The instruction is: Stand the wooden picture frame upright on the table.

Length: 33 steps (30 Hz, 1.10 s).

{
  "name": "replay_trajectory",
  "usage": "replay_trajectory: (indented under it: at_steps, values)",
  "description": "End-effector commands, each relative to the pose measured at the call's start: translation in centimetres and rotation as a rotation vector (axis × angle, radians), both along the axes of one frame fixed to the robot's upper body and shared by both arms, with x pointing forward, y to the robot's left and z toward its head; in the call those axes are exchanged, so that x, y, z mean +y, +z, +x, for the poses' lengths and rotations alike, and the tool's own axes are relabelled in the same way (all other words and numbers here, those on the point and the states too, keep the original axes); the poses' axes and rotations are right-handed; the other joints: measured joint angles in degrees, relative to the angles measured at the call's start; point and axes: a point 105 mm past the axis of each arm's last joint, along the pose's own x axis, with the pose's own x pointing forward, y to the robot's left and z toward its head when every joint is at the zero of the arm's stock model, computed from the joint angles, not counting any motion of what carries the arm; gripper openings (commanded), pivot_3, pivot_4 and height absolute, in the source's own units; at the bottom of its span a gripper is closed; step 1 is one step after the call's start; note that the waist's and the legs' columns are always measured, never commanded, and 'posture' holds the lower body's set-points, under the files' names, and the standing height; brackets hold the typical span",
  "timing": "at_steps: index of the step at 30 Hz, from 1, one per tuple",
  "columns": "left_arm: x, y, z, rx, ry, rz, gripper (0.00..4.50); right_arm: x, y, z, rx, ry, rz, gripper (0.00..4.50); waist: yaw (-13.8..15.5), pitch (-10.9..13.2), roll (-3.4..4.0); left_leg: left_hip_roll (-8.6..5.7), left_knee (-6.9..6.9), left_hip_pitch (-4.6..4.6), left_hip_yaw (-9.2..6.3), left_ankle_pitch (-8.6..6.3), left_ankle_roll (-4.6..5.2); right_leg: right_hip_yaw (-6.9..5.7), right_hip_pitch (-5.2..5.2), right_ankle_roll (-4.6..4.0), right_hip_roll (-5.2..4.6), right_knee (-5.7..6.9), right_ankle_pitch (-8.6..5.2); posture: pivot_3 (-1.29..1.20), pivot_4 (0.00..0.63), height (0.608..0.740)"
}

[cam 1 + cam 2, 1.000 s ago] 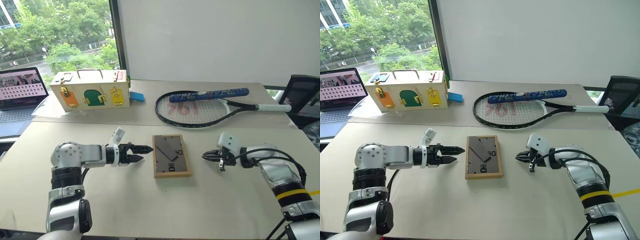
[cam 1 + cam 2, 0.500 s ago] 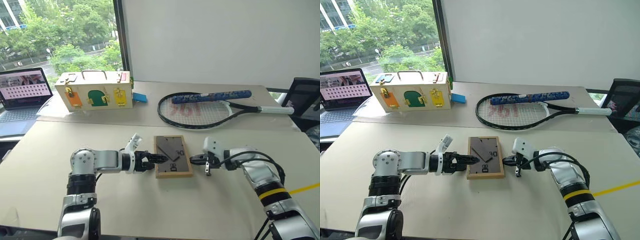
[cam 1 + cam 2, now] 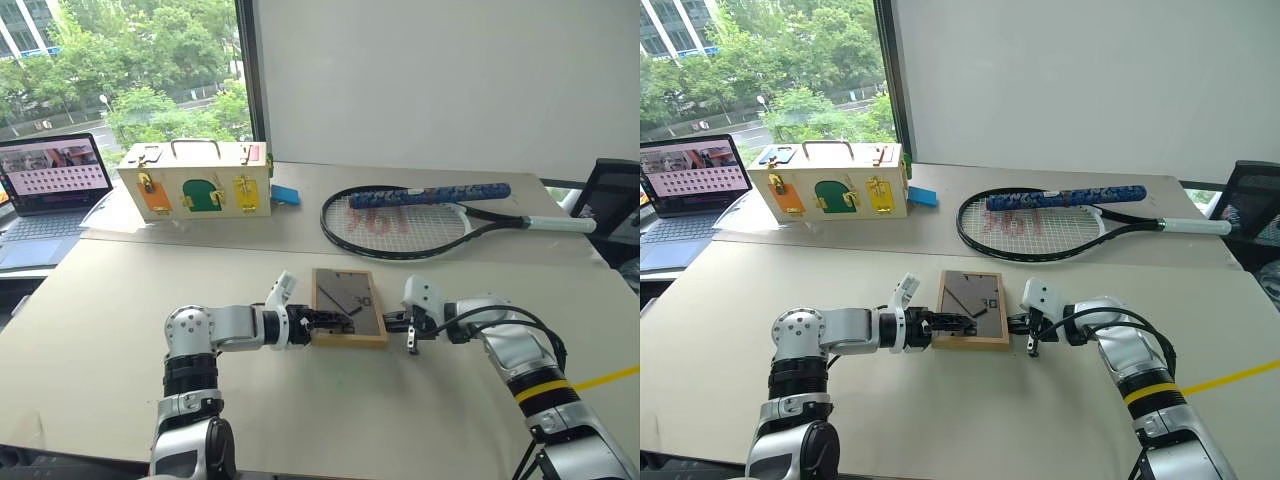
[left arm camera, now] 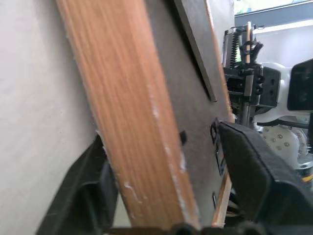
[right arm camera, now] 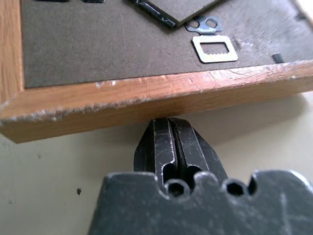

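The wooden picture frame (image 3: 348, 300) lies back up on the table (image 3: 110, 300), its dark backing and folded stand (image 3: 965, 295) showing. My left gripper (image 3: 326, 322) reaches in from the left, and its two fingers (image 4: 254, 166) straddle the frame's near-left wooden rail (image 4: 132, 122), one at the outer side, one over the backing. From the right, my right gripper (image 3: 393, 322) is shut, empty, with its tips (image 5: 168, 125) pressed against the frame's right edge (image 5: 146, 103) at table level.
A tennis racket (image 3: 420, 215) lies behind the frame. A cream box with coloured doors (image 3: 195, 183) and a small blue object (image 3: 284, 194) stand at the back left, beside a laptop (image 3: 50, 180). A black chair (image 3: 618, 195) stands at the far right.
Both grippers closed in on the frame from either side. The left jaws narrowed around the frame's left rail; the shut right tips came up against its right edge. The camera also shifted.
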Motion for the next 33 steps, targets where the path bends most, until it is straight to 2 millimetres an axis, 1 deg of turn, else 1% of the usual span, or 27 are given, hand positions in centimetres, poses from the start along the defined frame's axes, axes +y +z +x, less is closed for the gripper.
replay_trajectory:
  at_steps: [1, 2, 5, 7, 9, 11, 13, 14, 17, 18, 19, 20, 22, 25, 26, 31, 33]
  values:
    - [-0.6, 1.6, 0.2, -0.025, -0.012, -0.082, 1.53, 0.4, 0.2, -0.1, -0.009, 0.012, 0.003, 0.00, -0.04, 0.00, -0.01, 0.00, 0.00, 0.00, 0.00, 0.00, 0.00, 0.00, 0.00, 0.01, 0.00, 0.00, 0.00, 0.00, 0.150, 0.720]
    - [-0.5, 1.8, 0.4, -0.034, -0.003, -0.089, 1.17, 0.4, 0.3, -0.1, -0.008, 0.009, 0.006, 0.00, -0.06, 0.01, -0.01, 0.00, 0.00, 0.00, 0.00, 0.00, 0.00, 0.00, 0.00, 0.01, 0.00, 0.00, -0.01, 0.00, 0.150, 0.720]
    - [-0.3, 3.4, 1.2, -0.056, 0.050, -0.178, 1.12, -0.7, 1.0, 0.2, -0.019, -0.045, 0.035, 0.00, -0.07, 0.02, -0.03, 0.00, 0.00, -0.01, 0.00, 0.00, 0.00, 0.00, 0.00, 0.02, 0.00, 0.00, -0.01, 0.00, 0.150, 0.720]
    - [-0.2, 4.7, 1.2, -0.089, 0.044, -0.243, 1.12, -2.4, 1.9, 0.5, 0.010, -0.136, 0.094, 0.00, 0.06, 0.04, -0.06, 0.00, 0.00, -0.05, 0.00, 0.00, 0.00, 0.00, -0.05, 0.03, 0.00, -0.01, -0.01, 0.00, 0.150, 0.720]
    - [-0.1, 5.8, 0.8, -0.123, 0.019, -0.292, 1.12, -4.2, 2.5, 0.1, 0.060, -0.195, 0.134, 0.00, 0.13, 0.06, -0.05, -0.01, 0.00, -0.15, 0.00, 0.00, 0.00, 0.01, -0.12, 0.00, 0.00, -0.02, 0.00, 0.00, 0.150, 0.720]
    - [0.0, 6.4, 0.4, -0.149, -0.006, -0.305, 1.12, -5.9, 3.5, -0.3, 0.072, -0.251, 0.179, 0.00, 0.37, 0.06, -0.05, -0.02, -0.01, -0.26, 0.00, 0.00, 0.00, 0.01, -0.20, -0.07, -0.02, -0.03, 0.04, 0.00, 0.150, 0.720]
    - [0.1, 6.4, 0.0, -0.165, -0.030, -0.287, 1.12, -6.6, 4.9, -0.7, 0.089, -0.278, 0.252, 0.62, 0.29, 0.07, -0.05, -0.02, -0.01, -0.35, 0.00, -0.01, 0.01, 0.02, -0.31, -0.07, -0.02, -0.03, 0.04, 0.00, 0.150, 0.720]
    - [0.1, 6.4, -0.2, -0.172, -0.044, -0.277, 1.12, -6.6, 5.9, -1.0, 0.104, -0.272, 0.308, 0.69, 0.18, 0.07, -0.06, -0.03, -0.01, -0.36, 0.00, -0.01, 0.01, 0.03, -0.35, -0.07, -0.02, -0.02, 0.04, 0.00, 0.150, 0.720]
    - [0.1, 6.4, -0.9, -0.193, -0.094, -0.267, 1.12, -5.4, 10.5, -1.8, 0.128, -0.223, 0.518, 1.76, -0.84, 0.08, -0.06, -0.03, -0.04, -0.35, 0.00, -0.01, 0.02, 0.06, -0.40, -0.08, -0.01, 0.02, 0.05, 0.00, 0.150, 0.720]
    - [0.2, 6.6, -1.0, -0.193, -0.100, -0.284, 1.12, -4.9, 11.5, -2.0, 0.140, -0.205, 0.557, 2.16, -1.25, 0.10, -0.04, -0.03, -0.04, -0.35, 0.00, -0.01, 0.02, 0.06, -0.40, -0.08, -0.01, 0.03, 0.05, 0.00, 0.150, 0.720]
    - [0.2, 6.7, -1.0, -0.194, -0.104, -0.304, 1.12, -4.2, 12.4, -2.3, 0.158, -0.179, 0.589, 2.41, -1.41, 0.12, -0.03, -0.02, -0.03, -0.36, 0.00, 0.00, 0.01, 0.07, -0.40, -0.08, -0.01, 0.04, 0.05, 0.00, 0.150, 0.720]
    - [0.0, 6.7, -1.3, -0.200, -0.123, -0.291, 1.12, -3.3, 13.2, -2.4, 0.177, -0.157, 0.613, 2.77, -1.45, 0.13, -0.05, -0.02, -0.02, -0.36, 0.00, 0.00, 0.01, 0.08, -0.40, -0.08, -0.01, 0.04, 0.06, 0.00, 0.150, 0.720]
    - [-0.3, 6.5, -1.7, -0.209, -0.152, -0.269, 1.12, -2.0, 13.9, -2.5, 0.202, -0.136, 0.621, 3.53, -1.49, 0.13, -0.05, -0.02, -0.02, -0.35, 0.00, 0.00, 0.02, 0.07, -0.41, -0.08, -0.01, 0.04, 0.05, 0.00, 0.150, 0.720]
    - [-0.6, 6.8, -1.9, -0.226, -0.174, -0.272, 1.12, -0.2, 13.7, -2.3, 0.250, -0.115, 0.618, 4.48, -1.33, 0.13, -0.05, -0.02, -0.04, -0.39, 0.00, -0.01, 0.02, 0.07, -0.42, -0.08, -0.01, 0.00, 0.05, 0.00, 0.150, 0.720]
    - [-0.6, 6.8, -2.0, -0.230, -0.177, -0.272, 1.12, 0.1, 13.6, -2.3, 0.264, -0.109, 0.618, 4.48, -1.16, 0.13, -0.05, -0.02, -0.04, -0.43, 0.00, -0.01, 0.02, 0.07, -0.46, -0.08, -0.01, -0.01, 0.05, 0.00, 0.150, 0.720]
    - [-1.0, 7.2, -1.8, -0.236, -0.182, -0.284, 1.12, 2.2, 11.8, -2.2, 0.323, -0.050, 0.521, 4.48, -1.05, 0.14, -0.04, -0.03, -0.03, -0.63, 0.00, -0.01, 0.02, 0.06, -0.66, -0.08, -0.01, 0.00, 0.06, 0.00, 0.150, 0.720]
    - [-1.0, 7.1, -2.0, -0.242, -0.190, -0.274, 1.12, 3.2, 11.2, -1.7, 0.339, -0.043, 0.518, 4.48, -1.17, 0.14, -0.04, -0.02, -0.03, -0.68, 0.00, 0.00, 0.02, 0.05, -0.72, -0.08, -0.01, 0.02, 0.06, 0.00, 0.150, 0.720]
